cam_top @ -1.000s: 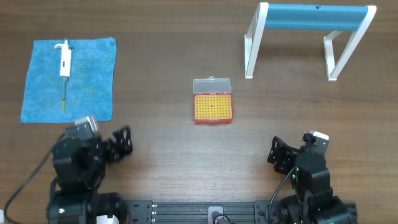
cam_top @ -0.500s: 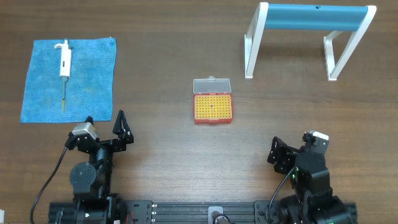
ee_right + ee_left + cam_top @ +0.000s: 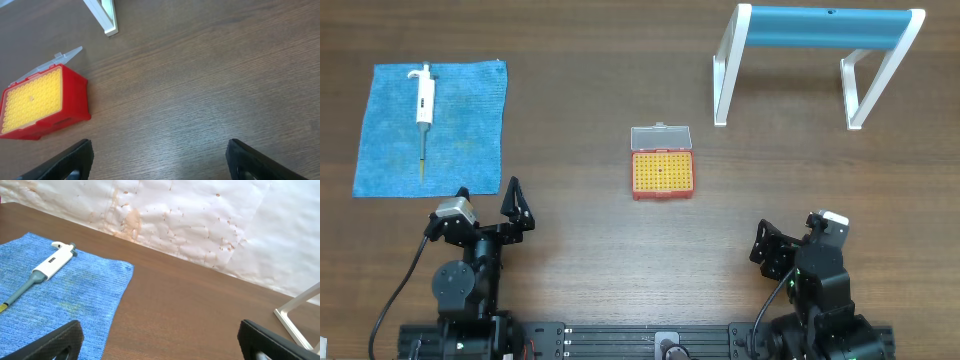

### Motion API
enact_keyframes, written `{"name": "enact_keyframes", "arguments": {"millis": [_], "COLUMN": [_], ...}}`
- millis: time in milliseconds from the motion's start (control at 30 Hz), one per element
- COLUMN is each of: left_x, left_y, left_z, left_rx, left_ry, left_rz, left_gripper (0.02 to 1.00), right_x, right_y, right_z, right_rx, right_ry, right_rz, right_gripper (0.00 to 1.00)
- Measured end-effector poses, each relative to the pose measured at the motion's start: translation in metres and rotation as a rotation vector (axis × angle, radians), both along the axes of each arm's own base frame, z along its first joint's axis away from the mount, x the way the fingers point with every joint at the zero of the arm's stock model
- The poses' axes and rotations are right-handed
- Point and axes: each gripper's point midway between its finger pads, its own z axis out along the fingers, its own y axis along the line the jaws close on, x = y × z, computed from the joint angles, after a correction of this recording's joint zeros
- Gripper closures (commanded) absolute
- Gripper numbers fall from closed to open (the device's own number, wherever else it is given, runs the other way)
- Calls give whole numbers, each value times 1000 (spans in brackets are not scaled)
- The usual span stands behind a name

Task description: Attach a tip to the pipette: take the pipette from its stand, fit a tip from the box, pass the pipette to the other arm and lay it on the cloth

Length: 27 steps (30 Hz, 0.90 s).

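Observation:
The white pipette point(image 3: 423, 98) lies on the blue cloth point(image 3: 470, 130) at the far left, its yellow tip point(image 3: 422, 165) fitted and pointing toward the arms. In the left wrist view the pipette point(image 3: 50, 265) rests on the cloth point(image 3: 80, 300), well ahead of my fingers. My left gripper point(image 3: 487, 202) sits open and empty just off the cloth's near right corner. The red tip box point(image 3: 663, 174) with yellow tips stands mid-table, lid open. My right gripper point(image 3: 778, 248) is open and empty near its base, with the tip box point(image 3: 40, 102) off to one side ahead of it.
The pipette stand point(image 3: 820, 30), white legs under a blue bar, stands at the back right. One of its legs point(image 3: 105, 15) shows in the right wrist view. Bare wooden tabletop point(image 3: 620, 260) lies between the two arms.
The left arm has drawn back and folded down toward its base, its gripper open; it has kept still for the last half second. The right arm and the pipette have not moved.

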Motion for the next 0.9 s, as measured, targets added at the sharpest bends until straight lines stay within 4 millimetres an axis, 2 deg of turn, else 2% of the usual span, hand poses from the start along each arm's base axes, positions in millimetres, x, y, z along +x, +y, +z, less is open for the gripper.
{"name": "enact_keyframes", "arguments": {"millis": [133,167,233,267,300,333,433,500,633,900], "left_x": [0,0,0,0,0,0,0,0,0,0], "left_y": [0,0,1,1,1,1,1,1,1,1], "left_z": [0,0,0,1,1,1,1,1,1,1], "left_rx": [0,0,0,1,1,1,0,0,1,0], "left_ry": [0,0,-1,-4,-3,-5,-5,-5,-5,-5], "left_rz": [0,1,3,7,8,7,7,7,7,7], "left_gripper": [20,20,20,20,18,20,18,18,18,20], "right_x": [-1,12,50,63,69,72,72,68,64,63], "right_y": [-5,-10,-26,-37,-40,-43,-46,-45,-42,-45], "right_z": [-1,11,65,93,110,117,78,67,42,38], "right_rx": [-37,-47,-85,-157,-192,-259,-359,-393,-407,-409], "right_ry": [3,-75,-370,-534,-651,-733,-696,-709,-623,-606], "right_rz": [-5,-35,-121,-140,-136,-122,-77,-57,-12,-12], "right_gripper": [141,141,141,141,141,141,141,141,141,141]}}
